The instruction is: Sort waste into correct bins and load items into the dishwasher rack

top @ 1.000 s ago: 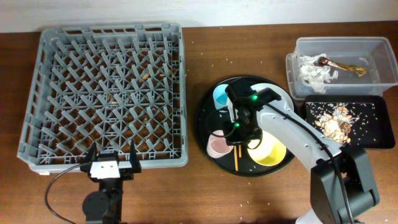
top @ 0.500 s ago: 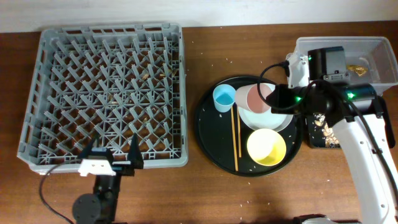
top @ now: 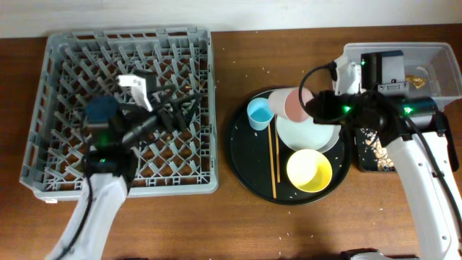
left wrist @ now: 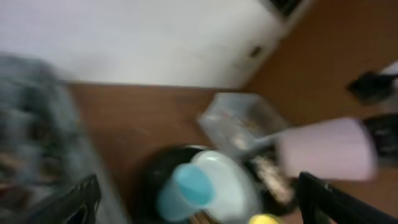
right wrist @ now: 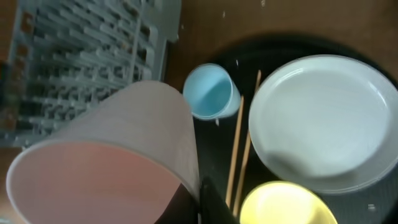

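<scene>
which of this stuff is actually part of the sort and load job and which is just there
Job: dishwasher rack, pink cup, light blue cup, white plate, yellow bowl, chopsticks, clear tub, black rectangular tray with food scraps.
Just there: round black tray, table.

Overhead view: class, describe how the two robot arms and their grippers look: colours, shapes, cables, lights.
Both arms have white rounded lower links and black joint housings with small green lights. The right arm has a thin black cable looping by its wrist and a white block behind the black right gripper. The left arm also carries a white block; the left gripper has slim black fingers.
</scene>
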`<state>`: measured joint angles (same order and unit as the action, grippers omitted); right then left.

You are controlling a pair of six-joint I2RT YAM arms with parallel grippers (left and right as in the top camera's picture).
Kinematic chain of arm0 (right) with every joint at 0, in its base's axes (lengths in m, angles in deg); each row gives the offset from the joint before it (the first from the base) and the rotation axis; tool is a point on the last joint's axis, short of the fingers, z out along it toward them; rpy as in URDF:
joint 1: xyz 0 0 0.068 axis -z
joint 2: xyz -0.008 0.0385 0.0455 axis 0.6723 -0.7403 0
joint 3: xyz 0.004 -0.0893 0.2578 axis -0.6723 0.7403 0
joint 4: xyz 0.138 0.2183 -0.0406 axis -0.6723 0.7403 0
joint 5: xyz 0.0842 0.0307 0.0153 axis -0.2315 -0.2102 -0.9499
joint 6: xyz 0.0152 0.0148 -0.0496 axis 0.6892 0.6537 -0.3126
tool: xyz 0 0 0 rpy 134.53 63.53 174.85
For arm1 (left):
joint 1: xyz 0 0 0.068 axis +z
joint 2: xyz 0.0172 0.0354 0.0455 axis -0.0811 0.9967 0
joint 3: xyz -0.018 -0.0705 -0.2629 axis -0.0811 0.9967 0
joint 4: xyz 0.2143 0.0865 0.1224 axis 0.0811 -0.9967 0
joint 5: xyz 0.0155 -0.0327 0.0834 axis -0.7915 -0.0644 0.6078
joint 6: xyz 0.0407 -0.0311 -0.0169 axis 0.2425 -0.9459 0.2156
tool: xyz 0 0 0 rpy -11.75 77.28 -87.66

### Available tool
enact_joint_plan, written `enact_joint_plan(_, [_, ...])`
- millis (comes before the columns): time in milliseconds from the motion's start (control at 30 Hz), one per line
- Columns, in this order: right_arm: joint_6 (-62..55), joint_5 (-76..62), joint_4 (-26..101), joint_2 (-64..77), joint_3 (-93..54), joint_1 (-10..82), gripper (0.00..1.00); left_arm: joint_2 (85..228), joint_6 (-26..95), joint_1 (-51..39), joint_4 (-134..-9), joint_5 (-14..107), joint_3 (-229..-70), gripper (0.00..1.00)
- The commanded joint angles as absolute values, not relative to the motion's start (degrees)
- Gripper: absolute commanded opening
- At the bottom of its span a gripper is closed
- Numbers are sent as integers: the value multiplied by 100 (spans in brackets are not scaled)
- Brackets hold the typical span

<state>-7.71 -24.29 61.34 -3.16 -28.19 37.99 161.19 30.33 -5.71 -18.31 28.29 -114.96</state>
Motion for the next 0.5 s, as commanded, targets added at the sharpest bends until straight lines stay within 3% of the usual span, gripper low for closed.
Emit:
enact_joint_plan(0, [-667,-3124,5843,-467,-2854,3815,4,16775,-235,-921,-1647,1994,-11566,99])
enact_joint_plan(100, [-669,-3940,5629,-779,-2854,3815,4,16936,-2294,-1100,-1995,1830,-11566,99])
enact_joint_plan(167, [-671,-4302,5589,-1022,-2854,3817,4,16936,-2702,-1098,-2003,1633,-11566,99])
enact_joint_plan(333, [-981,-6667,4496,-2071,-2629,3815,4,16936,-2560,-1100,-2005,818,-11566,99])
enact_joint_plan(467, [-1202,-7618,4193,-2755,-2629,3762,4,16939,-1885,-1098,-2005,331,-11566,99])
